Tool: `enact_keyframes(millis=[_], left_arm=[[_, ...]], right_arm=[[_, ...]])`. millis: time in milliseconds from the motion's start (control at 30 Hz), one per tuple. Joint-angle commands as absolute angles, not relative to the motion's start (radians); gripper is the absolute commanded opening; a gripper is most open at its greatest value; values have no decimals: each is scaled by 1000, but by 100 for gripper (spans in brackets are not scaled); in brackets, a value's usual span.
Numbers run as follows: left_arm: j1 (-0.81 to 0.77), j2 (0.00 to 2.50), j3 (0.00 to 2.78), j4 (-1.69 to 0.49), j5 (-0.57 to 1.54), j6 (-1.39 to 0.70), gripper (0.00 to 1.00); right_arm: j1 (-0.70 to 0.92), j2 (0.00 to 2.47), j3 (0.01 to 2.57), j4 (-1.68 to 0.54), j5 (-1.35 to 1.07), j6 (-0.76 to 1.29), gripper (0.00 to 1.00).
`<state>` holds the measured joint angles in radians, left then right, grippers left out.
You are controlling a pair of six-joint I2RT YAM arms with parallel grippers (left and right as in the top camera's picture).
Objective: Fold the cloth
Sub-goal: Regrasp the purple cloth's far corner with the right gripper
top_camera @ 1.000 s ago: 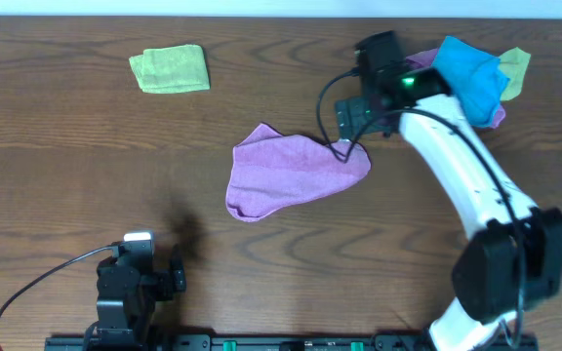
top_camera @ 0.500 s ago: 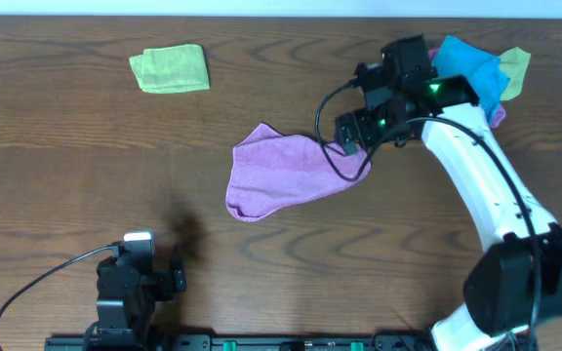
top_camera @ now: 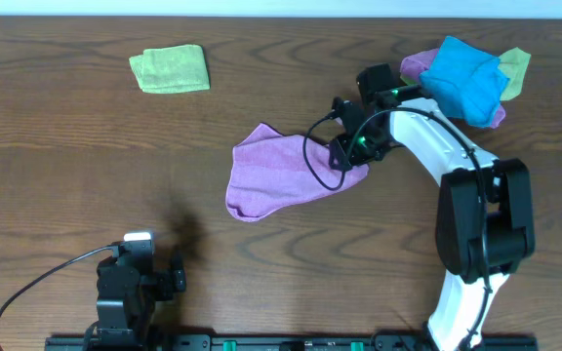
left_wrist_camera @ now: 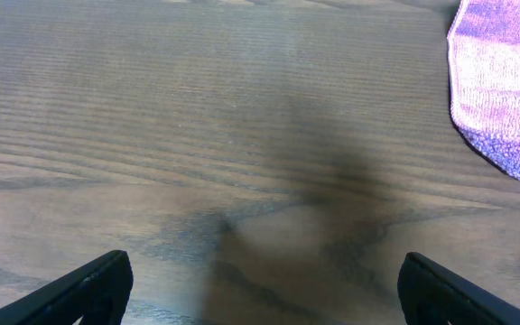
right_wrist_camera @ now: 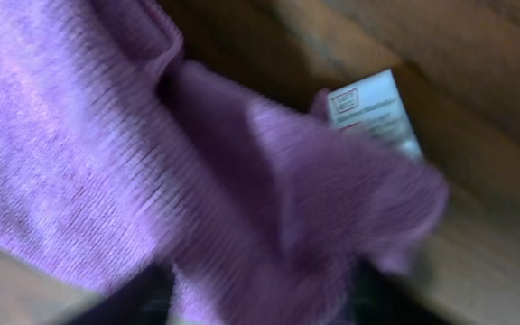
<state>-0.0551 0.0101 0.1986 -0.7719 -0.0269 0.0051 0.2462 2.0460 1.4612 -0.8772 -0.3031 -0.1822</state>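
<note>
Wood table (top_camera: 57, 195) nearest me. The left gripper (left_wrist_camera: 264, 282) sits low at the near edge, fingers spread wide, nothing between them. Mid-table lies the purple cloth (top_camera: 281, 180), flat but crooked and not yet folded. The right gripper (top_camera: 347, 154) is down on its right corner. The wrist view shows fabric bunched up beside a white care tag (right_wrist_camera: 373, 113), but it is too blurred and I cannot tell whether the fingers pinch it. I judge the cloth light, limp and slightly grippy: it will sag and drag, so I'd take it at a corner or hem, not mid-panel. Far side: folded green cloth (top_camera: 170, 69) left, blue cloth (top_camera: 468, 73) atop a pile right.
</note>
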Motion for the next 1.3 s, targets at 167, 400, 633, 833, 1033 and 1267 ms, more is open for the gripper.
enact_keyframes(millis=[167, 400, 633, 833, 1033, 1267], left_arm=[[-53, 4, 174, -782, -33, 22, 95], [-53, 4, 174, -782, -33, 22, 95], [-53, 4, 174, -782, -33, 22, 95], [-53, 4, 174, -782, -33, 22, 95], [-53, 4, 174, -757, 0, 6, 95], [-53, 10, 207, -638, 142, -240, 95]], right_arm=[[275, 2035, 1513, -744, -322, -176, 1], [346, 2035, 1603, -525, -213, -150, 2], [430, 2036, 1604, -346, -136, -134, 69], [440, 2019, 1604, -437, 45, 6, 99], [390, 1961, 1604, -569, 9, 117, 99], [216, 1942, 1599, -647, -327, 218, 99]])
